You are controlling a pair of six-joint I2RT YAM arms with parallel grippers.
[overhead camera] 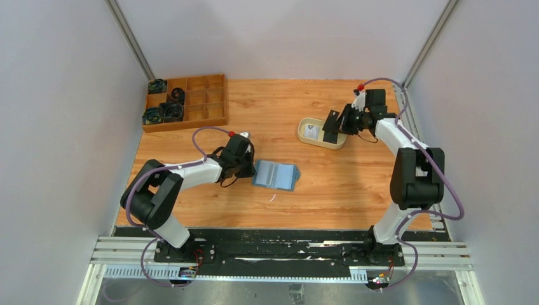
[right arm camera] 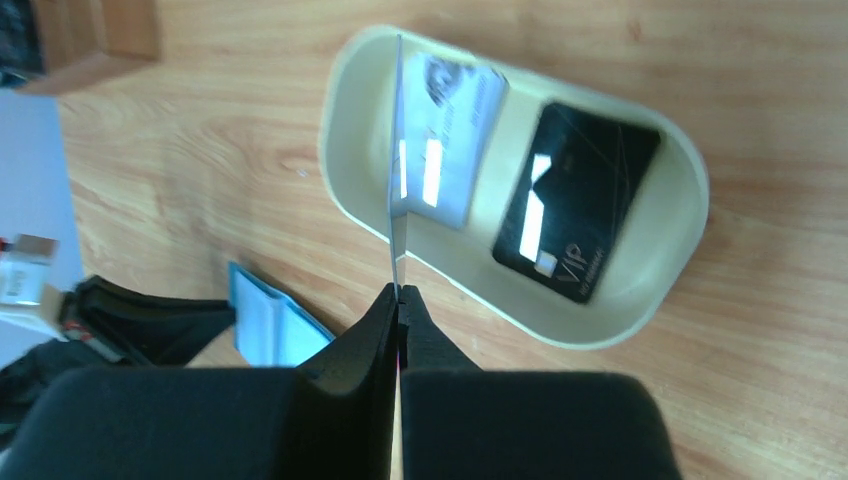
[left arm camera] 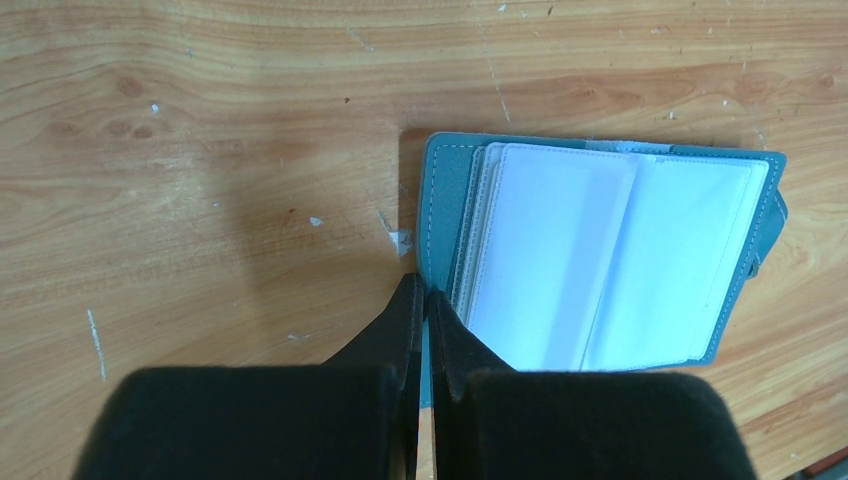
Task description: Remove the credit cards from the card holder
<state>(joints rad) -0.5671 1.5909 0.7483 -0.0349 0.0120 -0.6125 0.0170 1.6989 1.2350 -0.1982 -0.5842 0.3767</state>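
The teal-blue card holder [left arm camera: 600, 260] lies open on the wooden table, its pale inner sleeves facing up. My left gripper [left arm camera: 424, 290] is shut on the holder's left cover edge; from above, the left gripper [overhead camera: 249, 166] meets the card holder [overhead camera: 275, 175] at mid-table. My right gripper [right arm camera: 399, 292] is shut on a thin card [right arm camera: 397, 180], seen edge-on and held upright over the cream oval tray [right arm camera: 625, 312]. A white card [right arm camera: 450, 140] and a black VIP card [right arm camera: 578, 200] lie flat in the tray. From above, the right gripper [overhead camera: 332, 127] hovers at the tray [overhead camera: 321, 142].
A wooden compartment box [overhead camera: 191, 124] with dark items in its left cells stands at the back left. White walls close in both sides and the back. The right wrist view also catches the card holder [right arm camera: 265, 325] and the left arm beside it.
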